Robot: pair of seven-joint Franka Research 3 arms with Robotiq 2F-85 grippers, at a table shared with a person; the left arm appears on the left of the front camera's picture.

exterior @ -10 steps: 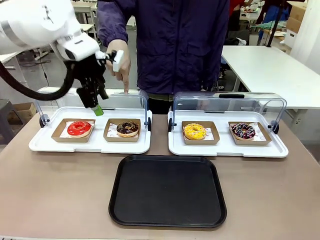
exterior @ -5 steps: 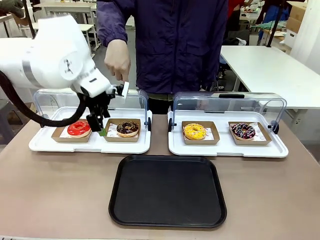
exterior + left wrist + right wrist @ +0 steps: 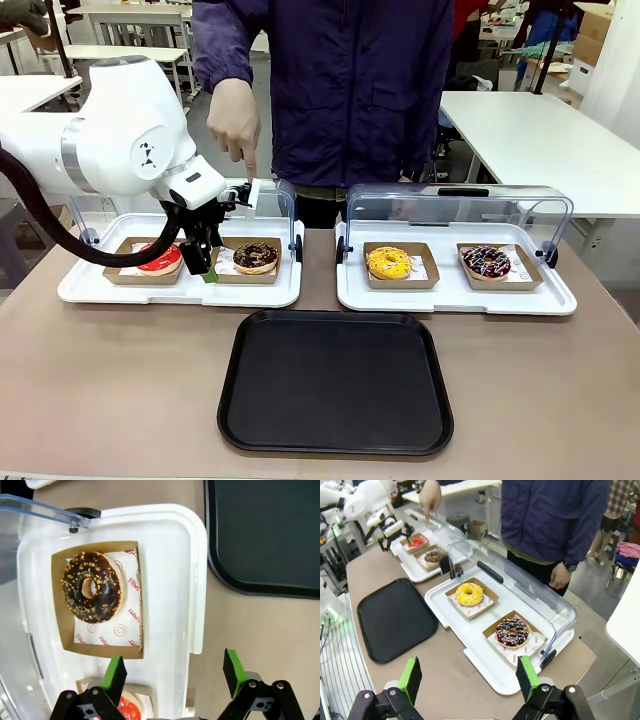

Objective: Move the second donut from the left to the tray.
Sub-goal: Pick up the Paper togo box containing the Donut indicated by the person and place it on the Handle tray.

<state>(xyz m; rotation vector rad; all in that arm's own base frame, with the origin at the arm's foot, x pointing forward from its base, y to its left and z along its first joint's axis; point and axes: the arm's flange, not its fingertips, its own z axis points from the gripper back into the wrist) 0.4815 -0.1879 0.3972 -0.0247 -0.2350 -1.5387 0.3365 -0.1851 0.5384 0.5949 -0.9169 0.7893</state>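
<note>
The second donut from the left [image 3: 256,255], chocolate-glazed with light crumbs, lies in a brown cardboard tray inside the left white display tray [image 3: 180,292]. In the left wrist view the same donut [image 3: 92,587] lies ahead of my left gripper [image 3: 174,672], which is open and holds nothing. One green pad [image 3: 115,672] hangs at the cardboard's near edge and the other past the white rim. From the front, the left gripper [image 3: 205,268] hangs low between the red donut [image 3: 160,258] and the chocolate one. The black tray [image 3: 335,380] sits in front. My right gripper [image 3: 468,677] is open, high above the table's end.
A person stands at the far side with a hand [image 3: 235,120] pointing down over the left display tray's raised clear lid [image 3: 285,205]. The right display tray [image 3: 455,295] holds a yellow donut [image 3: 389,262] and a dark sprinkled donut [image 3: 486,261].
My left arm has come almost straight down, bringing the open gripper from higher up to low between the red and chocolate donuts. The person's hand has lifted slightly.
</note>
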